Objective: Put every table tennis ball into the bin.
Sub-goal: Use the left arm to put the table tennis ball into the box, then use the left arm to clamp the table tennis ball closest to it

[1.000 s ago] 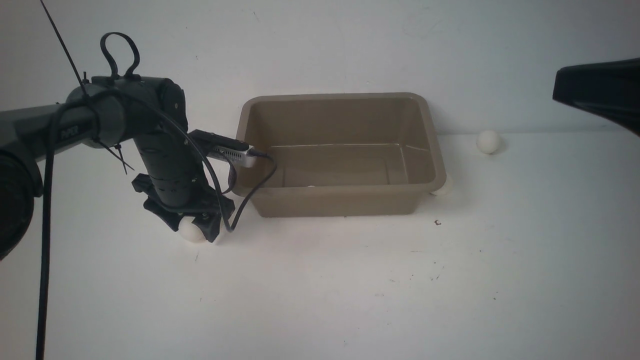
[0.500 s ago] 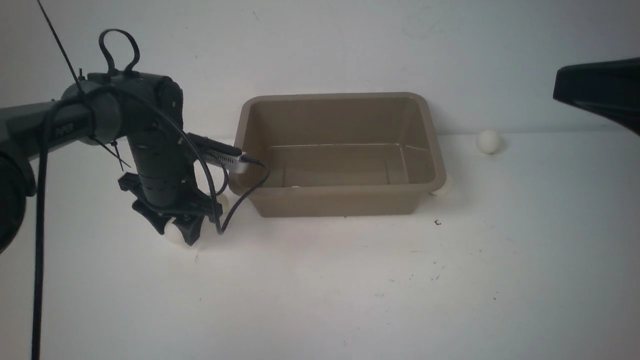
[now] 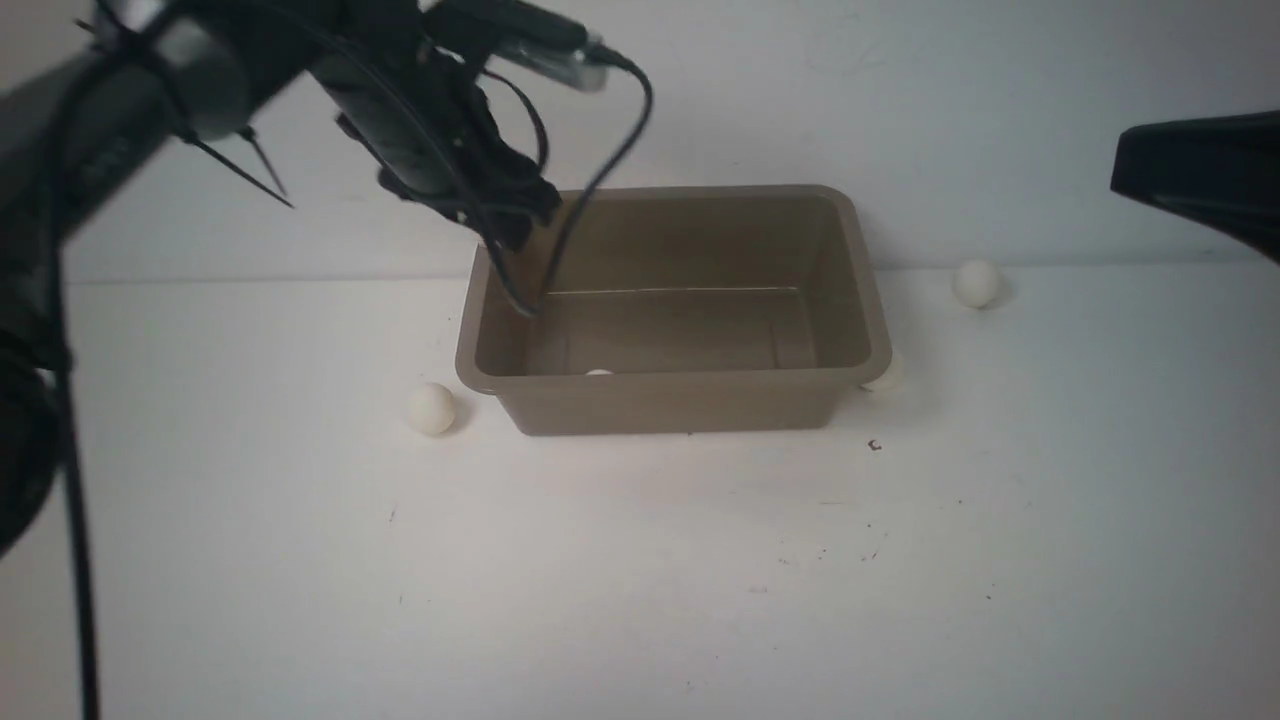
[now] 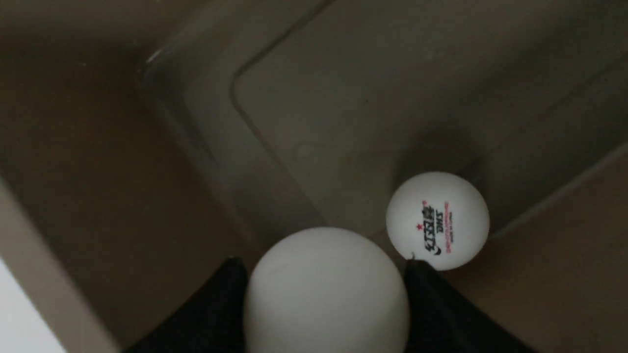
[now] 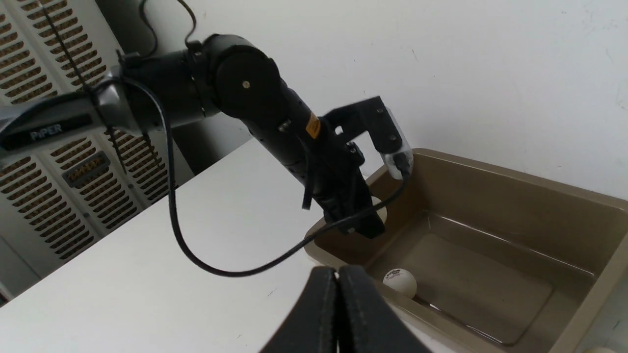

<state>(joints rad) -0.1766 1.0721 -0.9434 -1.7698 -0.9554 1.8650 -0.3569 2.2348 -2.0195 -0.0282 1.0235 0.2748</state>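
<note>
One ball (image 3: 598, 373) mostly behind the bin (image 3: 680, 408) wall, another ball (image 3: 886, 372) half behind its corner.

Left arm (image 3: 420, 110) above bin (image 3: 680, 405) left-rear corner; ball (image 3: 431, 408) on table (image 3: 640, 580) beside bin.

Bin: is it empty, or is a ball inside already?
Not empty. One logo ball lies on the bin floor; the left hand holds a second ball above it, not yet dropped.
</note>
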